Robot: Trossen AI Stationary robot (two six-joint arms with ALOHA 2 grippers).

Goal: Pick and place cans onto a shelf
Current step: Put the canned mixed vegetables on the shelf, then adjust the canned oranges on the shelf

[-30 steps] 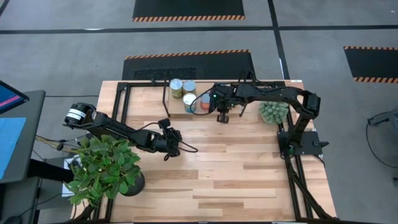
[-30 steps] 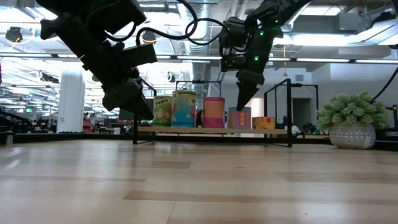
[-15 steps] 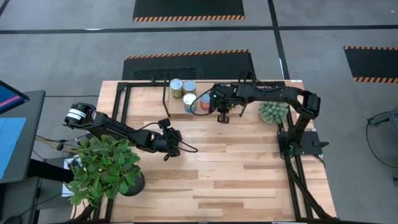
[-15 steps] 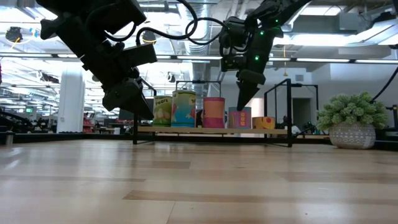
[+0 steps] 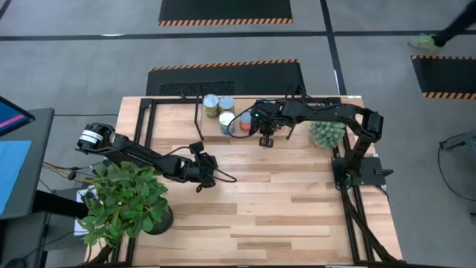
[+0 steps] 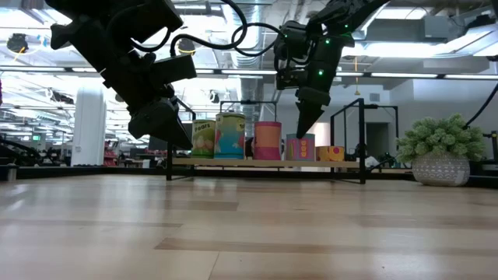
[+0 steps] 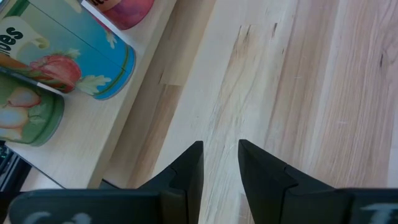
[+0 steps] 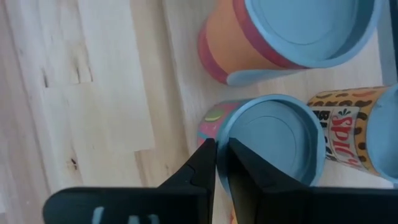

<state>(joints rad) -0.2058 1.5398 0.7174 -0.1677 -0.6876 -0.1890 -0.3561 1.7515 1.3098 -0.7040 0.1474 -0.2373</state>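
the main risk sits at the right gripper (image 8: 221,163), which hangs just above the shelf (image 6: 264,163) with its fingertips right by the rim of a pink can (image 8: 273,140) standing there. if that arm pulls away sideways rather than straight up, a finger could catch the rim and tip the can into the orange-and-red can (image 8: 273,43) or the spotted can (image 8: 348,121) just beside it, since the cans (image 6: 257,140) stand close together in a row. the jaws of the right gripper are nearly together with only a thin slit between them, and the pink can's rim is in that gap; whether a fingertip actually touches the pink can's rim cannot be told. the left gripper (image 7: 220,158) hovers over the bare table (image 5: 282,201), in front of the shelf, its fingers a narrow gap apart and empty. a swing of it toward the shelf could knock the green can (image 7: 28,115) or the teal can (image 7: 74,56) near that edge.
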